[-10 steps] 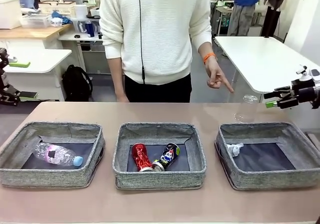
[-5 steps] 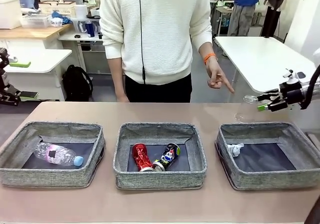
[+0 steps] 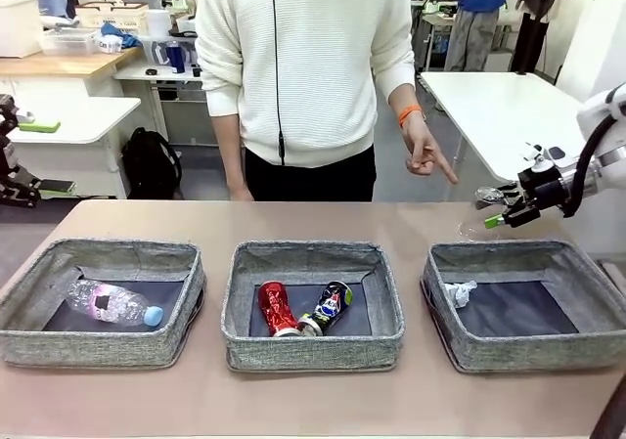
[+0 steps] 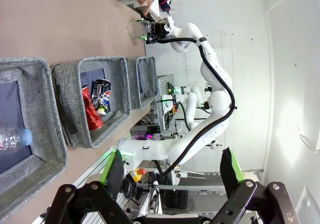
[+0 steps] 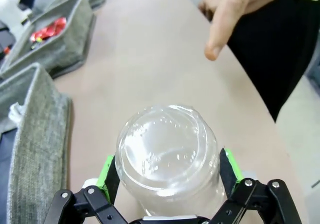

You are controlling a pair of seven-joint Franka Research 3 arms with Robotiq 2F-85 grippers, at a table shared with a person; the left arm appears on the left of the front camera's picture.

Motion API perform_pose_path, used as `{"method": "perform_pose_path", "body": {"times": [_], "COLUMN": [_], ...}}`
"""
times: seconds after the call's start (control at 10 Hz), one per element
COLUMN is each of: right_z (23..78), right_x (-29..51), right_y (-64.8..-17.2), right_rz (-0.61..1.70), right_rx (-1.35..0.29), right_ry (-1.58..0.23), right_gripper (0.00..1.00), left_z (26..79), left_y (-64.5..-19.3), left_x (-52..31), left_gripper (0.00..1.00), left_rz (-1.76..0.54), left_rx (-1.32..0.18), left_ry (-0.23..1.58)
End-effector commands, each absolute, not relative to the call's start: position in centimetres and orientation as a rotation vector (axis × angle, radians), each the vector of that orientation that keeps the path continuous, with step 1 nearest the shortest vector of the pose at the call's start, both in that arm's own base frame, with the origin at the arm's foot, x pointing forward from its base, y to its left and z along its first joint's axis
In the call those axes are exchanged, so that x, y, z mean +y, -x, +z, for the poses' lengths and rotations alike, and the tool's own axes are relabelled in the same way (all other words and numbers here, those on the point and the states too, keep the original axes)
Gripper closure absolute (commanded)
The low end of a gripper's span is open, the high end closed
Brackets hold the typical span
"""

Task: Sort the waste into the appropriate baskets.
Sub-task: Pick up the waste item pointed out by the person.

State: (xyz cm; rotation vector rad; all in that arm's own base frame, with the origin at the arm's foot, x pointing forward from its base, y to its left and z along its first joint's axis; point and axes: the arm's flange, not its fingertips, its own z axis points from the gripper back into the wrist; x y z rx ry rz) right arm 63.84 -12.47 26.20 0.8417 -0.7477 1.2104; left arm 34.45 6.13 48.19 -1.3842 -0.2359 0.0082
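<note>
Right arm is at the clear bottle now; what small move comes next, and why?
Probably close the jaws. The right gripper stands open with its pads on either side of the clear bottle, which stands on the table behind the right basket.

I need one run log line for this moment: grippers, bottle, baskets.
right gripper: open, jaws either side of clear bottle | left gripper: open, empty | left basket: blue-capped bottle | person's hand: pointing down

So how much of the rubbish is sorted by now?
Most of it. A bottle lies in the left basket, two cans in the middle one, a paper wad in the right one. In hand: the right tool is open around a clear bottle on the table. Left: gripping and binning that bottle.
</note>
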Motion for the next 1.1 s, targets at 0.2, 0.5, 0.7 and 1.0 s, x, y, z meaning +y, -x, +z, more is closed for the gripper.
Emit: {"method": "perform_pose_path", "body": {"times": [0.2,0.5,0.7,1.0], "right_z": [26.46,26.2,26.21,26.03], "right_x": [-12.14,-12.24,-12.34,-12.62], "right_y": [-64.22,-64.38,-64.34,-64.39], "right_rz": [1.206,1.164,1.152,1.134], "right_rx": [-0.709,-0.713,-0.71,-0.71], "right_ry": [-0.832,-0.853,-0.841,-0.846], "right_gripper": [0.0,0.2,0.4,0.64], "left_z": [48.22,48.22,48.22,48.22], "left_y": [-34.37,-34.37,-34.37,-34.37], "left_x": [6.19,6.19,6.19,6.19], "left_gripper": [0.0,0.0,0.0,0.0], "left_rz": [-0.017,-0.017,-0.017,-0.017], "left_rx": [-0.243,-0.243,-0.243,-0.243], "left_ry": [1.385,1.385,1.385,1.385]}}
